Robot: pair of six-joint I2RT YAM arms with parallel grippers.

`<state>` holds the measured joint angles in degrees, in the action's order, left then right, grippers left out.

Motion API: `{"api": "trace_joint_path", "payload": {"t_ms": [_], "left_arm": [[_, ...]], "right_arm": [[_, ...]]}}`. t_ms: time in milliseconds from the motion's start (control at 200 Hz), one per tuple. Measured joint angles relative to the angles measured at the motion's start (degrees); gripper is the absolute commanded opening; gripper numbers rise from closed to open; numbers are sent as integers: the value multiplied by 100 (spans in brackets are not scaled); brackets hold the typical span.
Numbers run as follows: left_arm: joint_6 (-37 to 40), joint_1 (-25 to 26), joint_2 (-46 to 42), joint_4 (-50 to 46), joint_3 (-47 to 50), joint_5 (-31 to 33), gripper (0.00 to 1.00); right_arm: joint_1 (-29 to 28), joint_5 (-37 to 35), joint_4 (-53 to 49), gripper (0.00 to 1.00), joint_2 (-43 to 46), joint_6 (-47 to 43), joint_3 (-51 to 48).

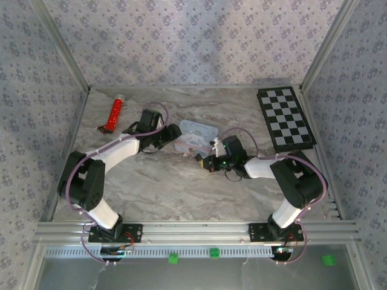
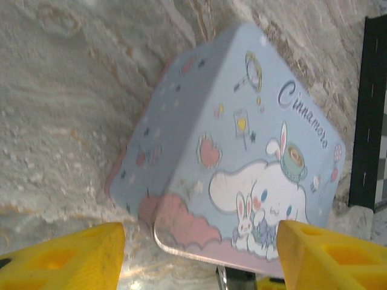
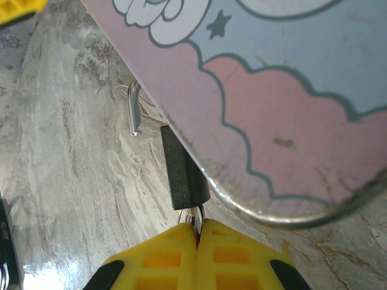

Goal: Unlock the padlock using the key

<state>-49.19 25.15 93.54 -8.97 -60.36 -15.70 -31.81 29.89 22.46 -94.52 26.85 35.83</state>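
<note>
- Marbled surface (image 1: 151,187): looks slick, so the lock could slide when the key is twisted
- Cinnamoroll tin (image 2: 242,151), mid-frame: its rim overhangs the padlock, and a turn could jam against it or nudge it
- Left pincer (image 2: 199,260), bottom edge: spread wide, holding nothing, tin just ahead
- Right pincer (image 3: 196,232), bottom centre: closed on the key
- Padlock (image 3: 184,175): directly above that pincer, shackle (image 3: 134,112) toward upper left
- Key (image 3: 195,216): between padlock and pincer; the thin grip may slip

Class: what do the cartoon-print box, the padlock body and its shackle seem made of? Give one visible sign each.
Cartoon-print box: probably printed tin, its bare silvery rim glinting. Padlock body: matte black, metal or plastic-coated, unclear. Shackle: polished steel-like metal, bright highlights.
</note>
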Motion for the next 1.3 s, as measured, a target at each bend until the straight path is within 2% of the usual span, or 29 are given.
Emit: {"api": "trace_joint_path", "payload": {"t_ms": [165,345,595,845,1299], "left_arm": [[317,-24,625,-168,-579,-11,66],[378,9,986,-197,-675,-7,64],[348,400,1084,-22,-691,127,64],[44,721,1084,160,-656,612,64],[-621,1016,1080,586,-450,903,64]], "right_arm": [[9,24,-2,0,-4,79,0],[208,118,-11,0,-57,103,35],[669,339,-127,0,-251,101,337],[833,286,-219,0,-232,151,275],[743,-337,-162,1,391,925,-450]]}}
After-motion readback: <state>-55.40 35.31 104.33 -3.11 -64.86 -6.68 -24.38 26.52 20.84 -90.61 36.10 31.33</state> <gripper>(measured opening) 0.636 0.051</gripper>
